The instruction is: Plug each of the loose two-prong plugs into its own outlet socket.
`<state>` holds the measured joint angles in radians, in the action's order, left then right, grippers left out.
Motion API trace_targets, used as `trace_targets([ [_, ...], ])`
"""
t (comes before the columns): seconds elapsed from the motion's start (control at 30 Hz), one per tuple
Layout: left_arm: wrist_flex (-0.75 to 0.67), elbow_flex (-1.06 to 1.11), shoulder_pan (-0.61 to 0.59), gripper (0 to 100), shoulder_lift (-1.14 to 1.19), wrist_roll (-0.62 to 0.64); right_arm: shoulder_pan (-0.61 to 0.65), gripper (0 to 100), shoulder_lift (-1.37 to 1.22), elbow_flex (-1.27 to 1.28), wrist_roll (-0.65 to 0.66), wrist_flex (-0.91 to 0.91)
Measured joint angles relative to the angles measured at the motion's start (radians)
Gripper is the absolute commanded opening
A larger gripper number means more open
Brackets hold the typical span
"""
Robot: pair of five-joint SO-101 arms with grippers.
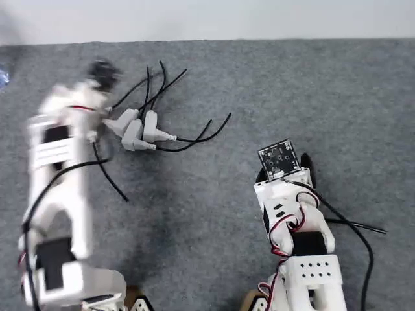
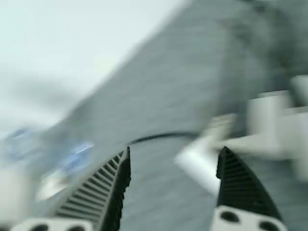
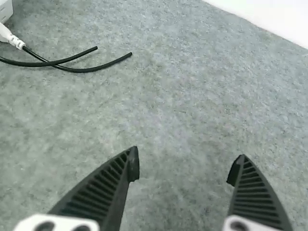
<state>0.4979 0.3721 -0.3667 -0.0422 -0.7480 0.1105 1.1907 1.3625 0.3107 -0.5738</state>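
Note:
Four white plugs [image 1: 137,129] with black cords [image 1: 194,137] lie bunched on the grey carpet at the back left. My left gripper [image 1: 102,71] hovers just behind and left of them. In the left wrist view it [image 2: 175,151] is open, and a blurred white plug [image 2: 202,161] lies on the carpet beyond the gap, nearer one finger, untouched. My right arm [image 1: 292,214] stands at the front right. Its gripper [image 3: 187,155] is open over bare carpet, with two black cord ends [image 3: 72,60] and a white plug tip [image 3: 7,33] far off.
A grey carpet [image 1: 259,91] covers the table up to a pale wall at the back. A small blue object [image 1: 3,76] sits at the far left edge. Thin black cables [image 1: 353,223] trail from the right arm.

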Motion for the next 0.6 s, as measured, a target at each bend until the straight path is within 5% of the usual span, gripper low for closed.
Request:
trace_targets([
  [0.1, 0.000, 0.006, -0.203, 27, -0.135, -0.037, 0.003, 29.5, 0.000, 0.000, 0.000, 0.000],
  [0.27, 0.000, 0.068, -0.520, 27, -0.164, -0.276, 0.003, 29.5, -0.002, 0.000, 0.000, 0.000],
  [0.6, 0.000, -0.129, -0.845, 28, 0.147, -0.548, 0.000, 29.5, -0.008, 0.044, 0.003, 0.037],
])
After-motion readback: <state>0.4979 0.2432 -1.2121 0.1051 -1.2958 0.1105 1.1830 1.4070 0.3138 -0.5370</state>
